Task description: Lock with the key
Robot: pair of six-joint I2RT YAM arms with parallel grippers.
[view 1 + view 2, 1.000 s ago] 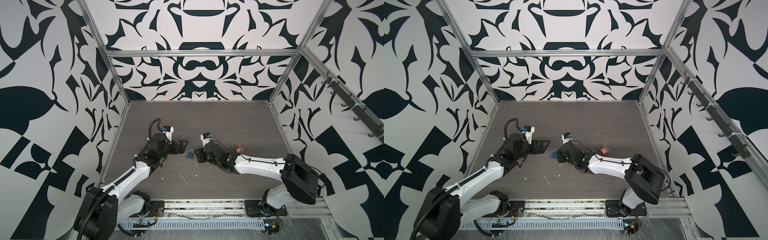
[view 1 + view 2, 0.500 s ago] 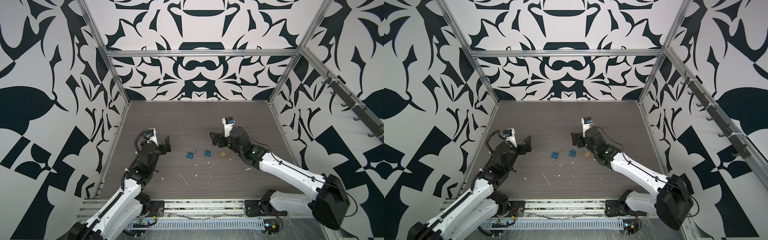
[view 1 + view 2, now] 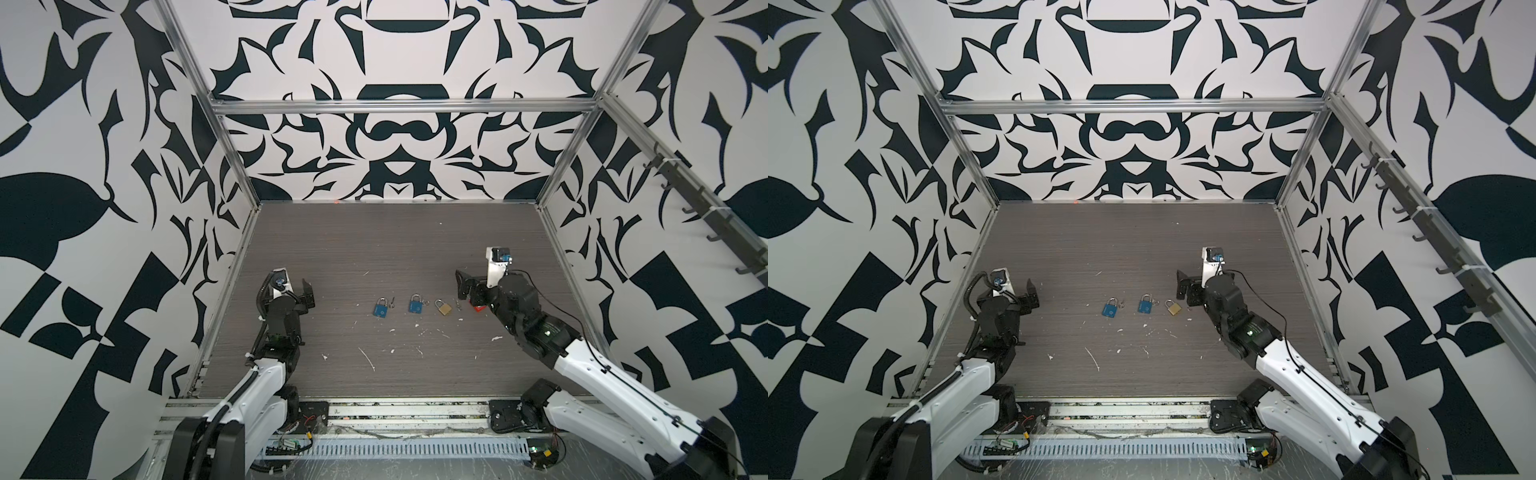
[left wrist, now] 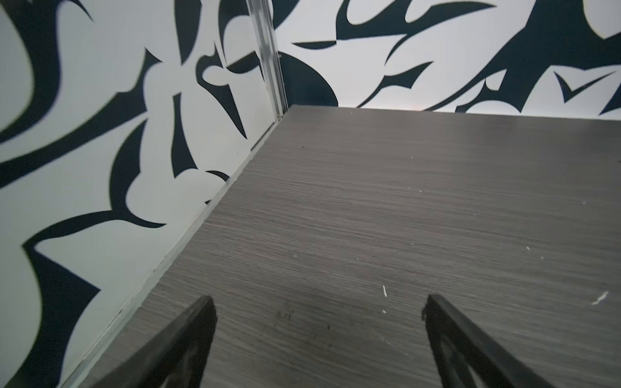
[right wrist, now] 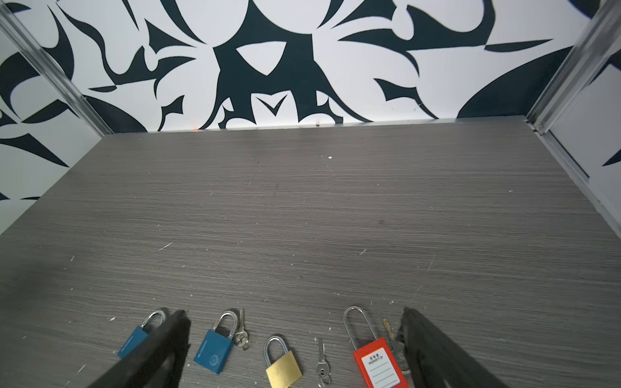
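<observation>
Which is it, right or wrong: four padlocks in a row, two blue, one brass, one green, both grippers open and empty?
Wrong: the fourth is a red padlock, not green, as the right wrist view shows. The blue padlocks, brass padlock, and open, empty left gripper and right gripper stand.

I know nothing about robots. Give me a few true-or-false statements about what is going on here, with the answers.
1. The right gripper is holding a key. False: its jaws stand open and empty.
2. Two blue padlocks lie on the table. True.
3. The brass padlock lies between a blue padlock and the red padlock. True.
4. The left gripper hovers over the padlocks. False: it is off to the side, open, over bare table.
</observation>
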